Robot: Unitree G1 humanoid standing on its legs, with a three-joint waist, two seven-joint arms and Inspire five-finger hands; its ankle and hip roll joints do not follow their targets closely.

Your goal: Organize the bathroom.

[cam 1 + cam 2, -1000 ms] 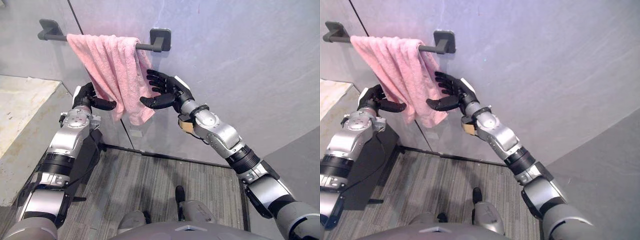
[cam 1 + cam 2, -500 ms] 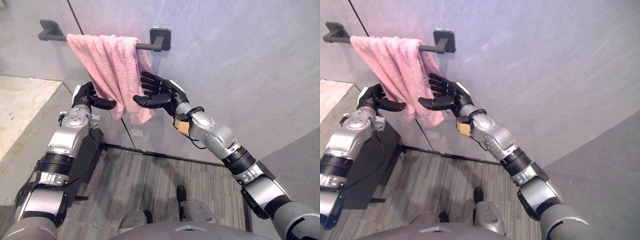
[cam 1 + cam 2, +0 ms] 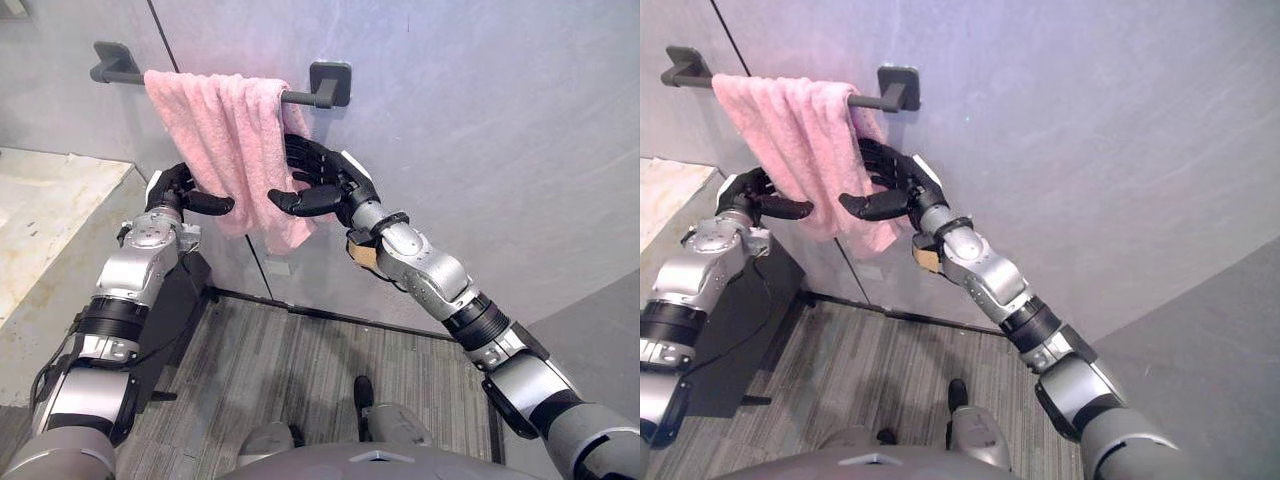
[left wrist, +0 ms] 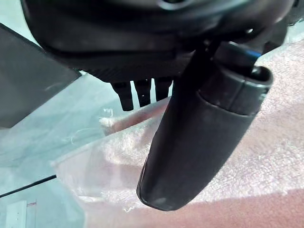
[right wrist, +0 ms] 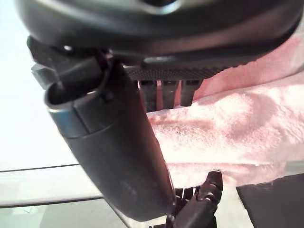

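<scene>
A pink towel point(image 3: 235, 150) hangs bunched over a dark towel bar point(image 3: 300, 97) on the grey wall. My left hand point(image 3: 168, 192) is at the towel's left edge. Its thumb reaches across the front of the cloth and its fingers lie behind, without closing on it. My right hand point(image 3: 335, 185) is at the towel's right edge, open, with spread fingers point(image 3: 305, 160) against the cloth's back and the thumb in front. In the wrist views the towel point(image 4: 266, 142) point(image 5: 228, 128) lies just past each straight thumb point(image 4: 199, 142) point(image 5: 118, 142).
A pale stone counter point(image 3: 50, 230) runs along the left, with a dark cabinet point(image 3: 175, 310) below it. Grey plank floor point(image 3: 300, 370) lies under the towel. A grey wall section point(image 3: 610, 320) closes off the lower right.
My right hand has moved up and left, from beside the towel's lower right part to its right edge, fingers now behind the cloth. The left hand has stayed put. The camera has shifted slightly.
</scene>
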